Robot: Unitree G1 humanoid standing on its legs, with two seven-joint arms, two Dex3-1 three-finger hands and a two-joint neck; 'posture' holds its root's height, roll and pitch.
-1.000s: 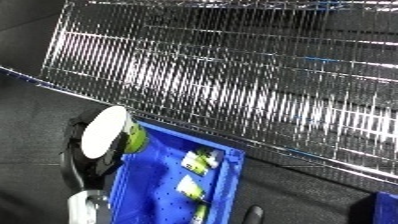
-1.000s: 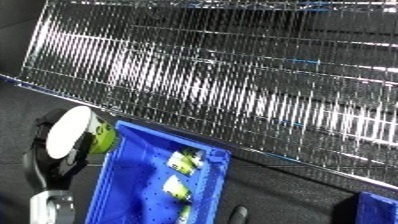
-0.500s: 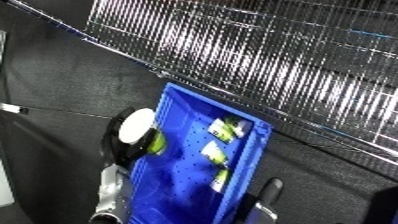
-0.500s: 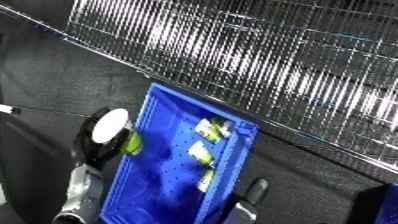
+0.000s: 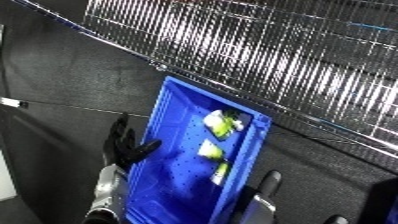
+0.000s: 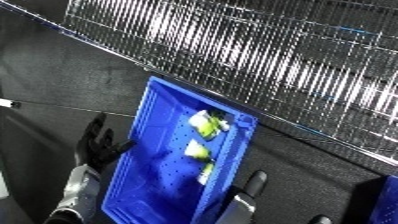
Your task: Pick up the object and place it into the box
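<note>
Left eye view: your left hand (image 5: pixel 124 147) is hanging spread and empty beside the blue bin (image 5: pixel 173 190), no longer carrying the white-and-green object it held a second ago. Three such packets (image 5: pixel 213 150) are lying inside. Wire rack (image 5: pixel 293 65) behind. Judging the drop done.

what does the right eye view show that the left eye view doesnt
The right eye view shows more of a second blue bin at its right edge. Only the left eye view shows a little more of the floor at far left. Both share the blue bin holding yellow-green objects, the open left hand at its rim, and the wire rack.
</note>
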